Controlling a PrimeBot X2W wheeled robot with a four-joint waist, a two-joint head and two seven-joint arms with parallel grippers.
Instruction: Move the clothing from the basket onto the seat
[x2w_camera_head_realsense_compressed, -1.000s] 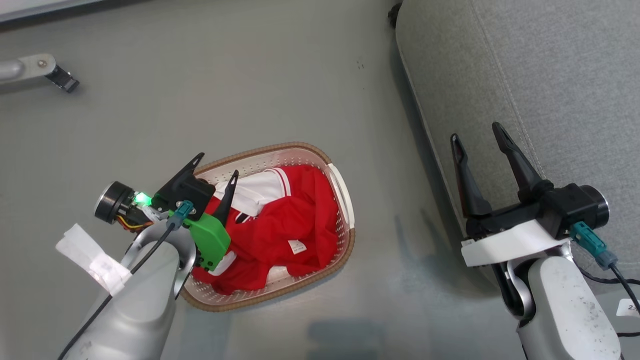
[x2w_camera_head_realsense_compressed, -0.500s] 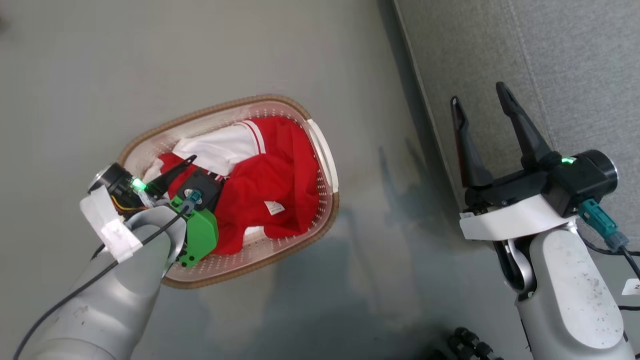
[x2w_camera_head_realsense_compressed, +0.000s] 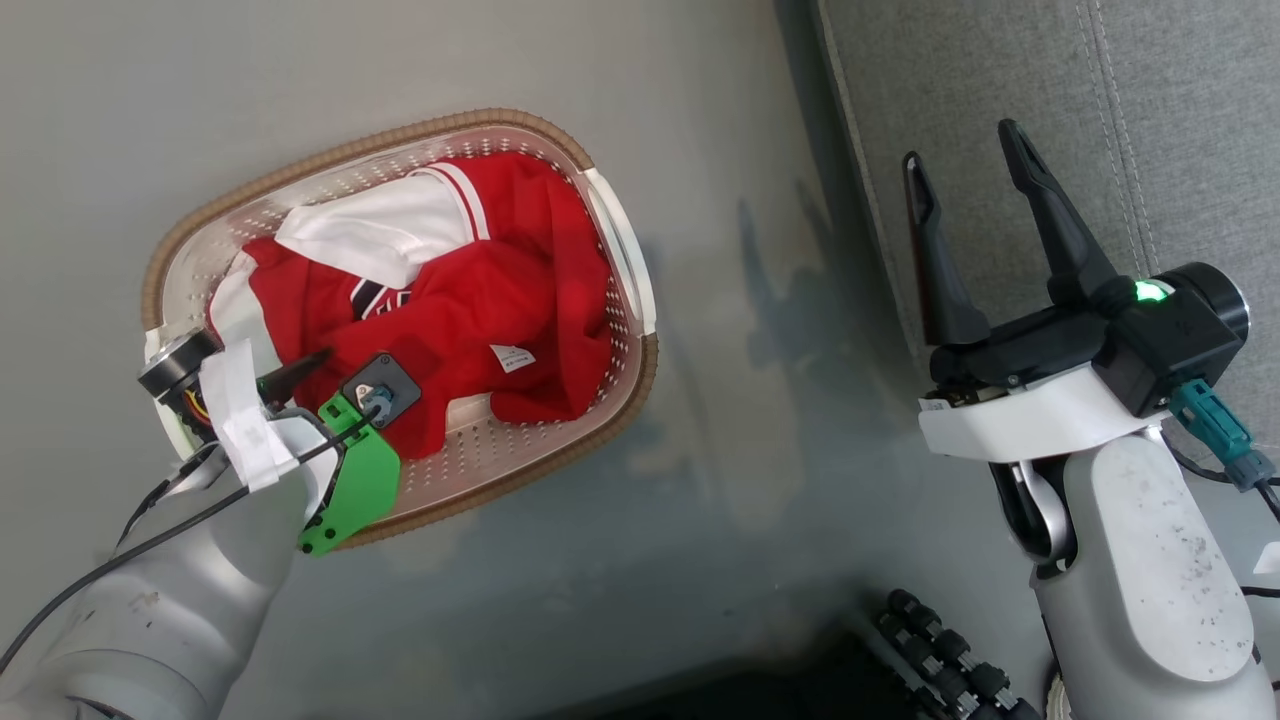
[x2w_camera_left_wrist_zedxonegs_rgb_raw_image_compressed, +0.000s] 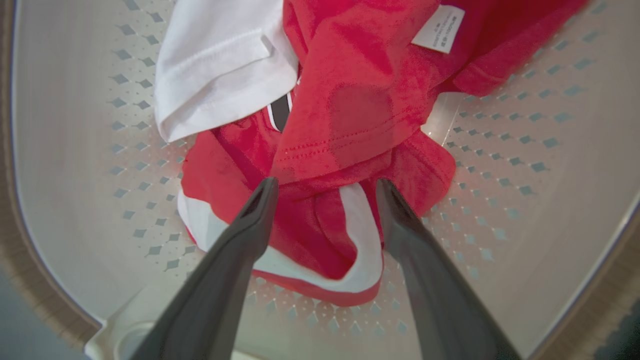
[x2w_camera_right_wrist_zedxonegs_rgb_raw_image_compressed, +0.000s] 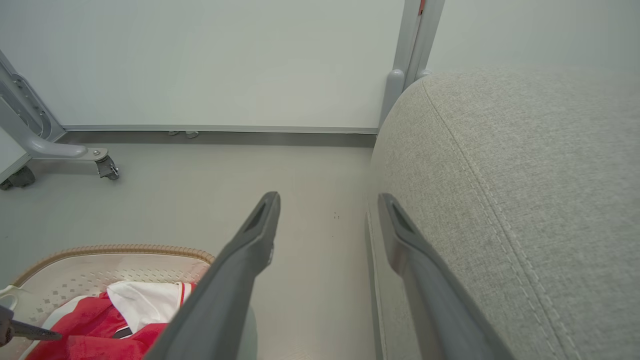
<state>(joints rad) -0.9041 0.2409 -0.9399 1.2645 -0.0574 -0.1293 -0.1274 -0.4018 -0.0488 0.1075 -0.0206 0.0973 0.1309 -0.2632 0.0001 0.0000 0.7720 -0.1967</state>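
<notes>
Clothing (x2w_camera_head_realsense_compressed: 470, 300) is all piled in the basket (x2w_camera_head_realsense_compressed: 530, 440) on the floor; none lies on the visible part of the seat (x2w_camera_head_realsense_compressed: 1000, 80). Left end effector (x2w_camera_left_wrist_zedxonegs_rgb_raw_image_compressed: 326, 184) is inside the basket, 2 fingers apart, straddling a red fold with white trim; contact unclear. Right end effector (x2w_camera_head_realsense_compressed: 960, 145) is spread and holds nothing, next to the seat edge. Step is likely the 1st grasp. Sink the fold deep between the fingers, pinch bunched layers rather than thin trim, then lift straight up past the rim so the basket doesn't tip.
</notes>
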